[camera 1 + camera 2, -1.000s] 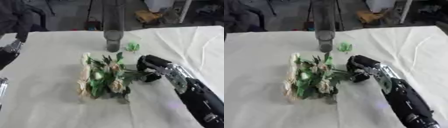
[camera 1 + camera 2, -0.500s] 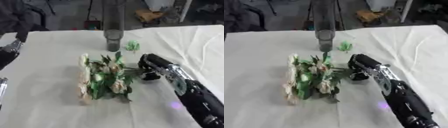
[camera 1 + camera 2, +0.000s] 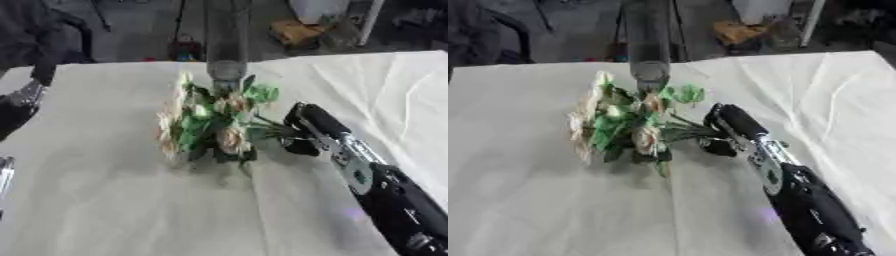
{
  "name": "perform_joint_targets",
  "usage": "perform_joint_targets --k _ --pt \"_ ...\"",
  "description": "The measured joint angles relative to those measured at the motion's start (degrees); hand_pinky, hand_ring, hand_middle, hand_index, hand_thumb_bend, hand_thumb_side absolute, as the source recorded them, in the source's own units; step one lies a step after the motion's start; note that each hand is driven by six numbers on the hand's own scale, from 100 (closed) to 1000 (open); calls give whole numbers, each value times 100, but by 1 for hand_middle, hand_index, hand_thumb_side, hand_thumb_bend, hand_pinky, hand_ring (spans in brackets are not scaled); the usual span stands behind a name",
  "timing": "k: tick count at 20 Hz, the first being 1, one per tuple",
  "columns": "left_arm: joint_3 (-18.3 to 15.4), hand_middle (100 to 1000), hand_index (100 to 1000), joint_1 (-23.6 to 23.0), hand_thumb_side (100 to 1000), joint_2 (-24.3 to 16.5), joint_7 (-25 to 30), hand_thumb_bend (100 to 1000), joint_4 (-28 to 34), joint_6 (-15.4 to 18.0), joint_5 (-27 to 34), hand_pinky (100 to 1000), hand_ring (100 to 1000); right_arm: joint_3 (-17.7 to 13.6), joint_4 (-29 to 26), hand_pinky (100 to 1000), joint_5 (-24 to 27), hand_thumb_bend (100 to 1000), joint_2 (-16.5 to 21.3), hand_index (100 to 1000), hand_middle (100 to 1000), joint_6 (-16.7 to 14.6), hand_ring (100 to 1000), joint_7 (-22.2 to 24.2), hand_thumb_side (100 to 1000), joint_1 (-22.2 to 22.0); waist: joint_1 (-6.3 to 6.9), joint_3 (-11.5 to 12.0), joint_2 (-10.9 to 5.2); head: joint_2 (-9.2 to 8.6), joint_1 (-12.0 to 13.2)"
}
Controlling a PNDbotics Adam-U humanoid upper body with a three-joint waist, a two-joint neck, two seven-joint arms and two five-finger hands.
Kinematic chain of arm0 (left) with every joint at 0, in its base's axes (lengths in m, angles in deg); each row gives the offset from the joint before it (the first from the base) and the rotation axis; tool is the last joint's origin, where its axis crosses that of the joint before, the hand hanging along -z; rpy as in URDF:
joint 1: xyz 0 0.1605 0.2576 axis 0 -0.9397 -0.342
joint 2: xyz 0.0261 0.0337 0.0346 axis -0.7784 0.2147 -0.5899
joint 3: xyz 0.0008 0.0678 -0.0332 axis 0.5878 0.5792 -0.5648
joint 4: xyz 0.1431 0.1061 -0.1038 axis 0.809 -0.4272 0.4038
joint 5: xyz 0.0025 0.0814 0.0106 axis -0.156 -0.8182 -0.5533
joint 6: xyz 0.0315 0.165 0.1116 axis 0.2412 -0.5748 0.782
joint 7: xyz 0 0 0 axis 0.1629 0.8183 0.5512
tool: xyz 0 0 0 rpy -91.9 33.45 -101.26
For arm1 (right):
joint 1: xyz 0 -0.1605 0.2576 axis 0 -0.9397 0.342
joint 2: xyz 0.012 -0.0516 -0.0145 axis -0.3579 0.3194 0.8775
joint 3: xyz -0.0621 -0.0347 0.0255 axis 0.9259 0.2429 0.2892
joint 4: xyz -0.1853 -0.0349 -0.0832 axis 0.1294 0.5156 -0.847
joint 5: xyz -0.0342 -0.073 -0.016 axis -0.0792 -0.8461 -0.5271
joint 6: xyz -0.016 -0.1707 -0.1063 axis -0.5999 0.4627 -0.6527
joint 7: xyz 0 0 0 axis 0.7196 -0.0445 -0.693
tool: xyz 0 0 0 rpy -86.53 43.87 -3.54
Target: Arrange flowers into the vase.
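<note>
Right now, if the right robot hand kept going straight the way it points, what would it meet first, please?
Probably the vase. The right robot hand, curled round the bouquet stems, points up-left towards it, though depth is hard to judge.

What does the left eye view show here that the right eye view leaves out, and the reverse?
Only the left eye view shows the robot's black and silver left hand at the left edge. The right eye view adds nothing that I can make out. Both show the black right hand holding the stems of the bunch of cream flowers with green leaves, the tall grey cylindrical vase behind it, and the white tablecloth.
</note>
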Motion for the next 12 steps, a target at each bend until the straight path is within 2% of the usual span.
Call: perform_joint_targets --k 5,7,8,9,12 --pt "0 472 386 0 328 1 1 743 0 -1 1 591 438 -46 7 100 58 100 0 201 100 110 107 -263 542 0 2 -8 -3 -4 -3" --pt "0 472 387 0 328 1 1 742 0 -1 2 592 438 -52 -5 100 105 100 0 177 100 121 100 -335 592 0 2 -13 -6 -4 -3" --pt "0 472 387 0 328 1 1 740 0 -1 2 592 438 -53 -21 100 130 100 1 165 100 119 100 -374 649 0 2 -17 -11 -4 -3" --pt "0 472 387 0 328 1 1 741 0 -1 2 592 438 -53 -50 100 155 100 2 161 100 111 100 -418 629 2 1 -20 -18 -5 -3" --pt "0 472 387 0 328 1 1 741 0 -1 2 592 438 -53 -167 100 244 100 11 124 100 80 100 -573 668 6 -2 -30 -36 -6 -3"
